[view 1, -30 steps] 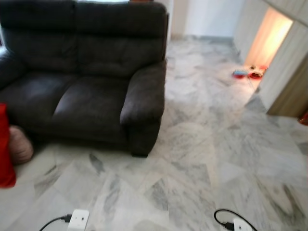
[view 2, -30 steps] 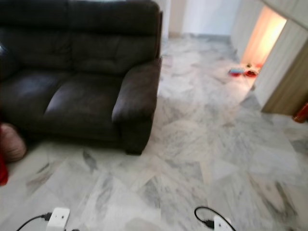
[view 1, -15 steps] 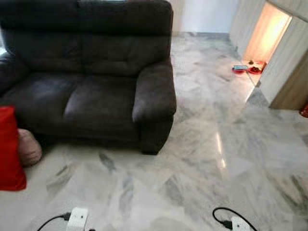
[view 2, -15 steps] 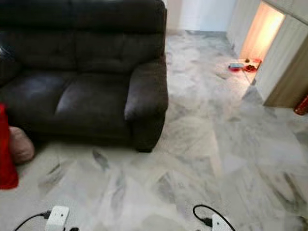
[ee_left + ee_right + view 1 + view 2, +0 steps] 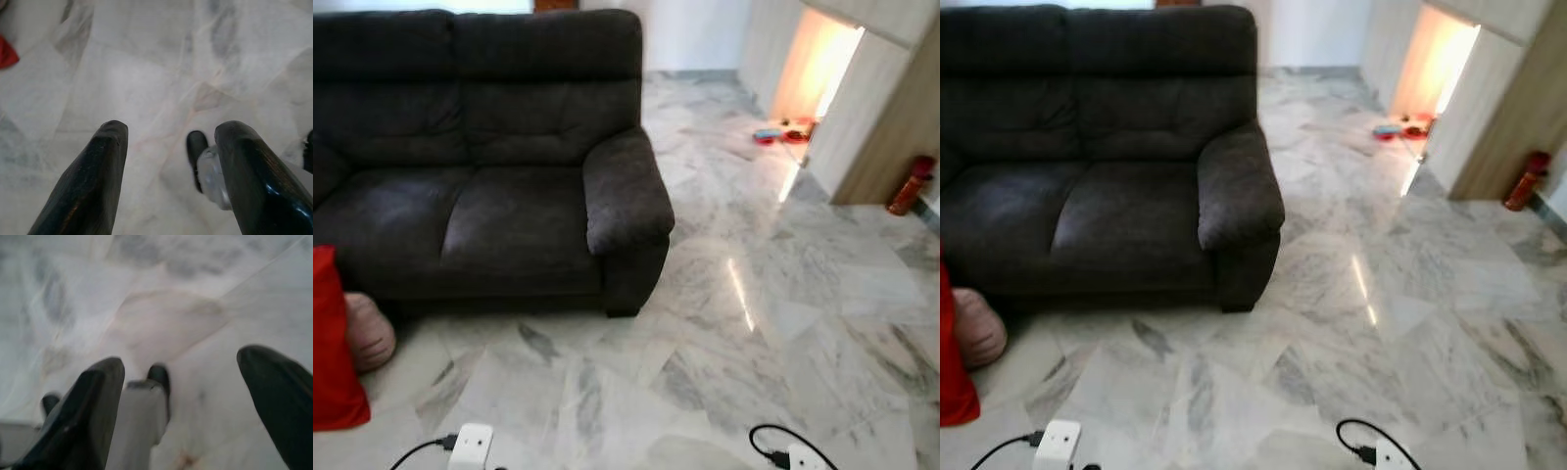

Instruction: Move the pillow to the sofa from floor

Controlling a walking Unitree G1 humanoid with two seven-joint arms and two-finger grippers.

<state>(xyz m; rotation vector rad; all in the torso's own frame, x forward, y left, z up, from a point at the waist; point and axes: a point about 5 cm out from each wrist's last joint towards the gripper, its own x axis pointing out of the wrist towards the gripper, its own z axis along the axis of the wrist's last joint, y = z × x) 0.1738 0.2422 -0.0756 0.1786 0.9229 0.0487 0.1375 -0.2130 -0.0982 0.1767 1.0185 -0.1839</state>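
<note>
A red pillow (image 5: 331, 343) stands on the marble floor at the far left, cut off by the picture's edge, and its corner (image 5: 6, 53) shows in the left wrist view. A pink round cushion (image 5: 367, 333) lies beside it against the sofa's base. The dark two-seat sofa (image 5: 509, 196) stands behind them with bare seats. My left gripper (image 5: 173, 129) hangs open over bare floor. My right gripper (image 5: 182, 360) is also open above the floor, holding nothing.
Two white boxes with black cables (image 5: 472, 446) (image 5: 803, 457) sit at the bottom edge. A lit doorway (image 5: 813, 69) opens at the back right, with red and blue bowls (image 5: 767, 135) on the floor there. A red canister (image 5: 908, 184) stands by the wooden wall.
The camera has swung, so the whole scene has shifted and sharpened; more of the red pillow and the red canister have come into view. Nothing on the floor has moved.
</note>
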